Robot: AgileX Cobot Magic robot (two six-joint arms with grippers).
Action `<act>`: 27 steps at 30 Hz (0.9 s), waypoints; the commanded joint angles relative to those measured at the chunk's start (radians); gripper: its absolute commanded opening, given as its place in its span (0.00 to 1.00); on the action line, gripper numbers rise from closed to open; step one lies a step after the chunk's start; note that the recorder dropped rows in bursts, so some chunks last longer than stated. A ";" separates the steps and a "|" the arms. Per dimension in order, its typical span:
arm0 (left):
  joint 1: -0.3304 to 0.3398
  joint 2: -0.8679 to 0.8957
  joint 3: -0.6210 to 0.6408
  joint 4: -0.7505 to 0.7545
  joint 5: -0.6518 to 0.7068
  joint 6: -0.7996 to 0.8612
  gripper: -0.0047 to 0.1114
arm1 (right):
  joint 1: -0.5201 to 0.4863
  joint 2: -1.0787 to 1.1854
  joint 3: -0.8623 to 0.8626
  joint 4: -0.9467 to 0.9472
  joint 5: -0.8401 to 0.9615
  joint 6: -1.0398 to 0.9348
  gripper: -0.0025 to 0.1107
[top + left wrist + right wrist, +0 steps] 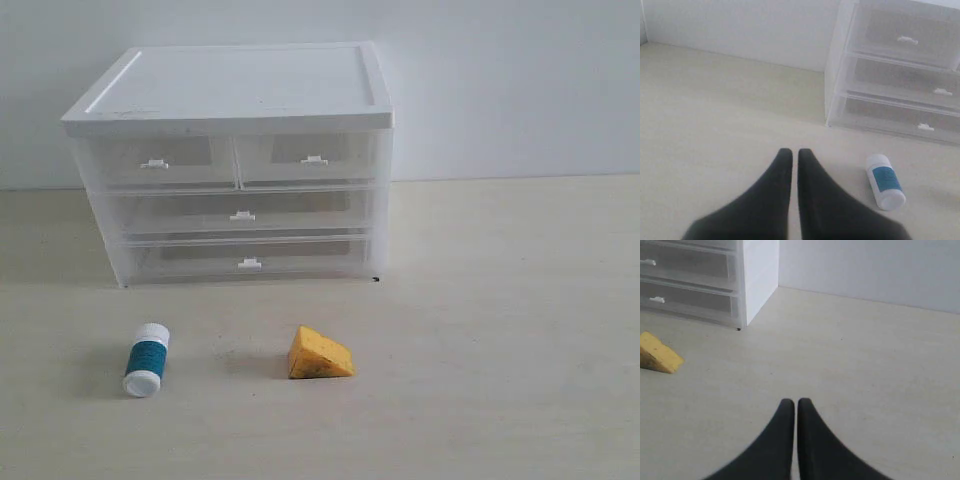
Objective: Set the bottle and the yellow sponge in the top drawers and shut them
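Note:
The white bottle (147, 359) with a teal label lies on its side on the table, in front of the drawer cabinet's left part; it also shows in the left wrist view as the bottle (885, 181). The yellow sponge (319, 354) rests a little to its right, seen too as the sponge (657, 354). Both top drawers, left (160, 163) and right (308, 159), are closed. My left gripper (791, 151) is shut and empty, off to the side of the bottle. My right gripper (792, 401) is shut and empty over bare table, well away from the sponge. Neither gripper appears in the exterior view.
The translucent cabinet (232, 90) with a white top stands at the back against a white wall. Below the top drawers are two full-width drawers, upper (242, 215) and lower (249, 263), both closed. Pale wooden table (500, 330) stretches to the right.

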 commanded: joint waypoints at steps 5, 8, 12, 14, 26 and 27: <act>-0.004 -0.004 0.004 0.005 0.001 -0.008 0.07 | -0.003 -0.005 0.000 -0.006 -0.003 -0.003 0.02; -0.004 -0.004 0.004 0.005 0.001 -0.008 0.07 | -0.003 -0.005 0.000 -0.006 -0.003 -0.003 0.02; -0.004 -0.004 0.004 0.005 0.001 -0.008 0.07 | -0.003 -0.005 0.000 -0.006 -0.003 -0.003 0.02; -0.004 -0.004 0.004 0.005 0.001 -0.008 0.07 | -0.003 -0.005 0.000 -0.006 -0.003 -0.003 0.02; -0.004 -0.004 0.004 -0.029 0.027 -0.042 0.07 | -0.003 -0.005 0.000 -0.006 -0.003 -0.003 0.02; -0.004 -0.004 0.004 -0.081 0.043 -0.095 0.07 | -0.003 -0.005 0.000 -0.006 -0.003 -0.003 0.02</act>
